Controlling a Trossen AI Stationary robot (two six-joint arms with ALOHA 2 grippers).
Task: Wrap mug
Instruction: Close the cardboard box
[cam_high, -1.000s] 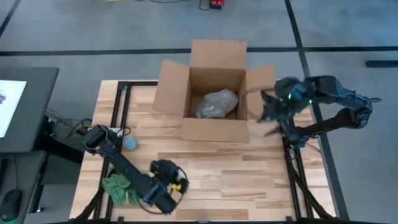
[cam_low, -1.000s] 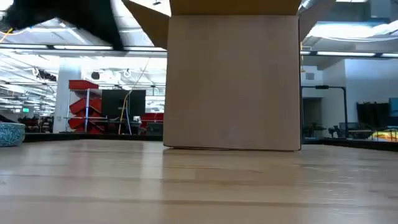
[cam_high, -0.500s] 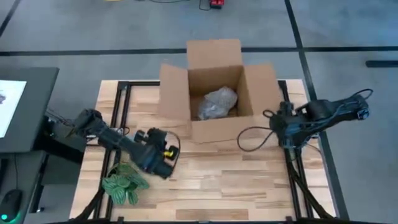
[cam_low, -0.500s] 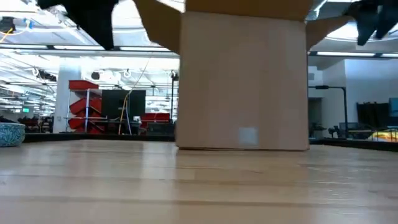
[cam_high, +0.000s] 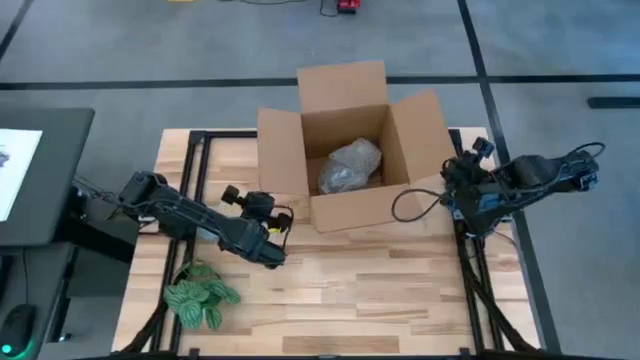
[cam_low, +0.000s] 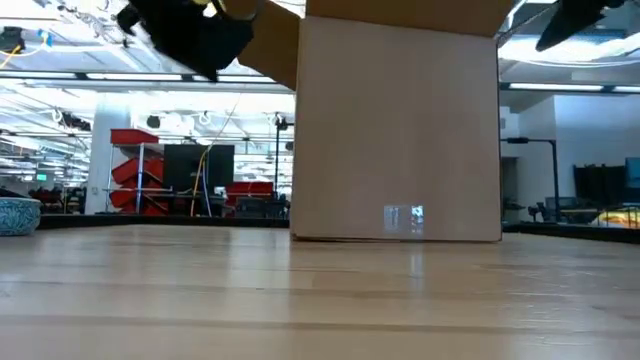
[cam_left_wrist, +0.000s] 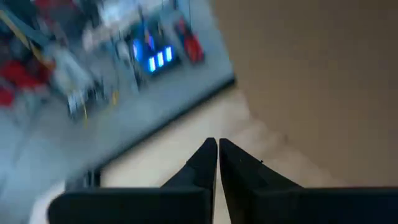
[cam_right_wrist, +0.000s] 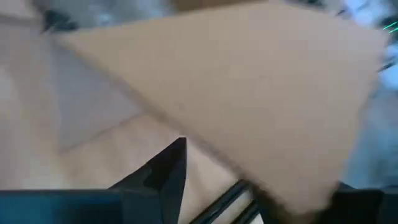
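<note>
Your inventory, high view:
- Wrapped mug (cam_high: 350, 166): grey paper bundle inside the open cardboard box (cam_high: 362, 208), upper centre.
- Left gripper (cam_high: 262, 208): centre-left, just beside the box's left flap; fingers (cam_left_wrist: 205, 162) clenched, grasping nothing.
- Right gripper (cam_high: 462, 178): right of box; you cannot tell its state.
- Green plant (cam_high: 198, 295): lower left.

Wooden table (cam_high: 400, 290): open cardboard box (cam_high: 350, 205) at back centre; green plant (cam_high: 200, 297) front left.
</note>
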